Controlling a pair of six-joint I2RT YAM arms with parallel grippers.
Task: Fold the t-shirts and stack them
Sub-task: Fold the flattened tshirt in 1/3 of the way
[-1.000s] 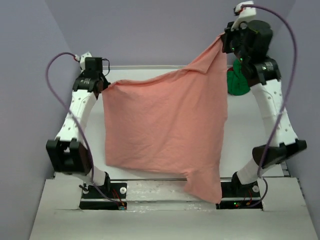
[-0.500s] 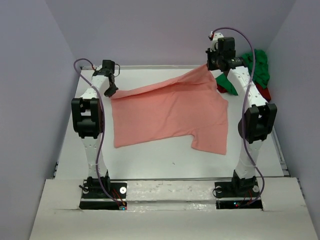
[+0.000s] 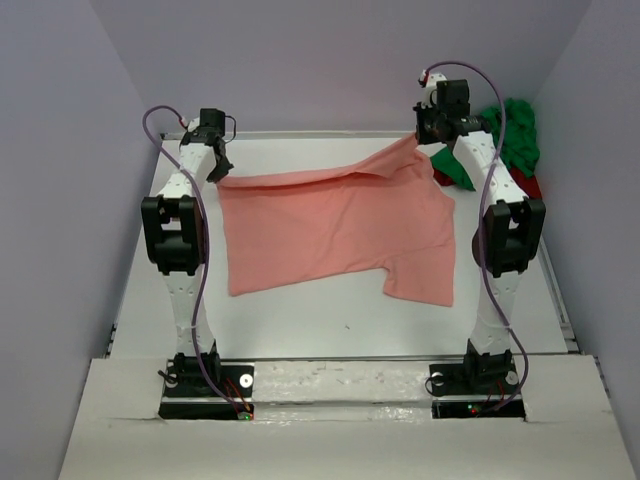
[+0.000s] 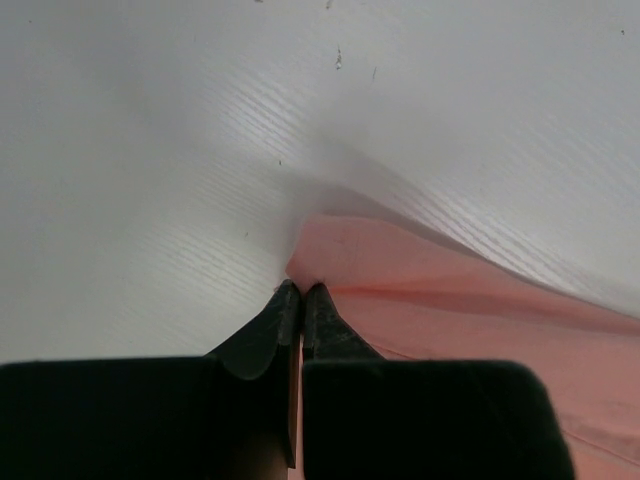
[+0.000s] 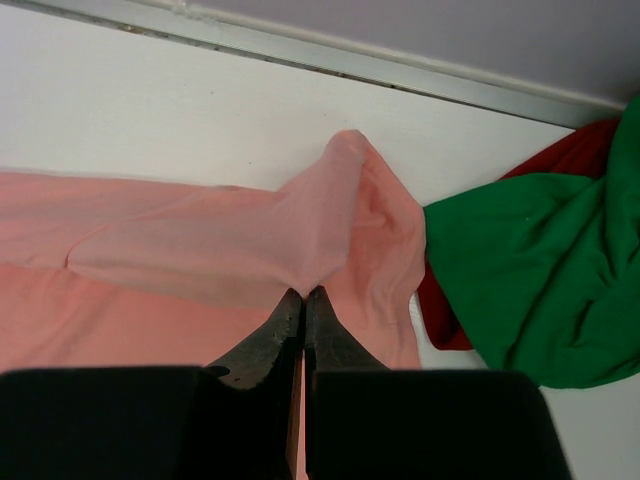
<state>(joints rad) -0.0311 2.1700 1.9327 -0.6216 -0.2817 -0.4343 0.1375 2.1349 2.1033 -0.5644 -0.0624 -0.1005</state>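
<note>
My left hand (image 4: 302,288) and right hand (image 5: 303,292) pinch the pink shirt (image 3: 330,225) by its upper corners, probably to spread it flat for folding.

Left arm (image 3: 178,225), right arm (image 3: 508,235) far forward; left fingers (image 4: 262,338), right fingers (image 5: 262,345) together.

**What the views leave out**

At the far right corner of the tabletop (image 3: 300,310), the green t-shirt (image 3: 515,135) sits partly behind the right arm (image 3: 480,160). It covers most of a red cloth (image 5: 445,315), whose shape cannot be told. The salmon pink t-shirt (image 3: 330,225) runs off the edges of both wrist views. Its pinched corners vanish inside the closed left gripper (image 4: 301,290) and right gripper (image 5: 303,293).
</note>
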